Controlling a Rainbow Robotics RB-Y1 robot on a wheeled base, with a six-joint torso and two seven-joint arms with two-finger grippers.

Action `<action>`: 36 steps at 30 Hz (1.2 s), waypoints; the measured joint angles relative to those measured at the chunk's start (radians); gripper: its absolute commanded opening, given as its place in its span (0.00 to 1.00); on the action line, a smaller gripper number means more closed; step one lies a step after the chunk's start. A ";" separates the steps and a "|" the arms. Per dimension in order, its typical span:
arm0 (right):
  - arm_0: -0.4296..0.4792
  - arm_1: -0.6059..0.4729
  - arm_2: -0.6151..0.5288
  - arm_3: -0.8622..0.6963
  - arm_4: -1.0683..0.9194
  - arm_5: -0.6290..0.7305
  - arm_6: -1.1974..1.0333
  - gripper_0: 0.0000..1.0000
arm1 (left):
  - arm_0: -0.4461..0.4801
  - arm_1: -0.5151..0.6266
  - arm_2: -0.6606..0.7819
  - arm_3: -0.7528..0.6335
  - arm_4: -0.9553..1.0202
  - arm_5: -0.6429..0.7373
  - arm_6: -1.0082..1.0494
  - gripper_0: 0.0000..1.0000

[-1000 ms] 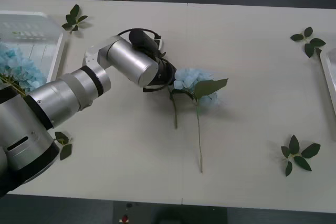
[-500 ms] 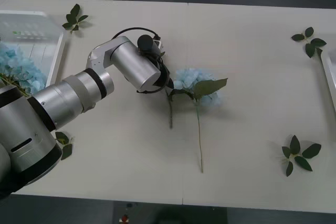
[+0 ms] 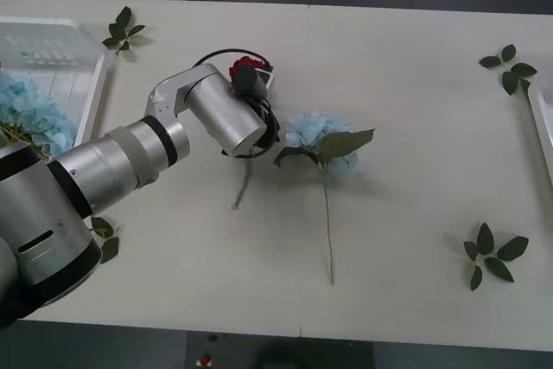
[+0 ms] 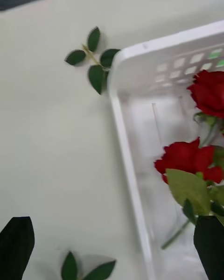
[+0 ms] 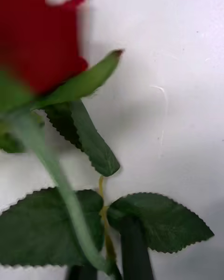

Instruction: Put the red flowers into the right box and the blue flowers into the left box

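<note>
- We are seeing the left tool (image 3: 257, 101) gripping a red rose (image 3: 244, 67) by its stem, the bloom showing above the wrist and the stem (image 3: 241, 189) hanging blurred over the bench (image 3: 406, 92).
- In the left wrist view the red bloom (image 5: 35, 32) is sitting close to the lens, its stem (image 5: 60, 186) running down between the dark fingers (image 5: 135, 254), which are pinching it.
- One blue flower (image 3: 315, 136) is lying on the bench just beside that tool, its long stem pointing toward the near edge; open bench is lying all around it.
- More blue flowers (image 3: 30, 114) are resting in the left box (image 3: 95, 84), which is cut off by the picture's edge.
- The right tool (image 4: 112, 247) is hanging wide open over the rim of the right box (image 4: 123, 135), where two red roses (image 4: 191, 161) are lying.
- Loose leaf sprigs (image 3: 492, 252) are dotting the bench.
- We are reading no writing anywhere.
</note>
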 measured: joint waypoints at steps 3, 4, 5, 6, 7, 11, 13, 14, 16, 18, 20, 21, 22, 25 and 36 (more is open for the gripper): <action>0.001 0.042 -0.031 -0.032 -0.047 0.014 0.000 1.00 | 0.000 0.000 0.000 0.000 0.000 0.000 -0.016 0.00; 0.004 0.050 -0.032 -0.043 -0.068 0.014 0.000 1.00 | 0.000 0.000 0.000 0.000 0.000 0.000 -0.034 0.00; 0.008 0.055 -0.029 -0.051 -0.095 0.014 0.001 1.00 | 0.000 0.000 0.000 0.000 0.000 0.000 -0.045 0.00; 0.013 0.057 -0.024 -0.059 -0.123 0.014 0.002 1.00 | 0.000 0.000 0.000 0.000 0.000 0.000 -0.054 0.00; 0.018 0.057 -0.015 -0.065 -0.148 0.014 0.006 1.00 | 0.000 0.000 0.000 0.000 0.000 0.000 -0.059 0.00; 0.034 0.057 0.012 -0.080 -0.222 0.014 0.076 1.00 | 0.000 0.000 0.000 0.000 0.000 0.000 -0.059 0.00; 0.034 0.064 0.015 -0.082 -0.242 0.023 0.128 1.00 | 0.000 0.001 0.000 0.000 0.000 0.000 -0.059 0.00; 0.034 0.073 0.013 -0.086 -0.249 0.042 0.152 1.00 | 0.000 0.003 0.000 -0.003 0.000 0.000 -0.059 0.00; 0.034 0.094 0.010 -0.101 -0.253 0.081 0.177 1.00 | 0.000 0.017 0.000 -0.019 0.004 0.000 -0.059 0.00; 0.034 0.116 0.011 -0.125 -0.253 0.107 0.183 1.00 | 0.001 0.052 0.000 -0.075 0.045 0.000 -0.059 0.00; 0.034 0.131 0.019 -0.157 -0.252 0.133 0.194 1.00 | 0.006 0.097 0.003 -0.158 0.084 0.006 -0.059 0.00; 0.034 0.135 0.027 -0.172 -0.250 0.145 0.210 1.00 | 0.013 0.119 0.012 -0.209 0.095 0.020 -0.059 0.00; 0.034 0.138 0.038 -0.193 -0.242 0.159 0.232 1.00 | 0.027 0.145 0.030 -0.270 0.103 0.041 -0.059 0.00; 0.034 0.140 0.071 -0.260 -0.209 0.196 0.289 1.00 | 0.113 0.232 0.144 -0.499 0.119 0.125 -0.060 0.00; 0.033 0.297 -0.025 -0.314 -0.277 0.240 0.486 1.00 | 0.414 0.489 0.605 -0.987 0.339 0.346 -0.218 0.00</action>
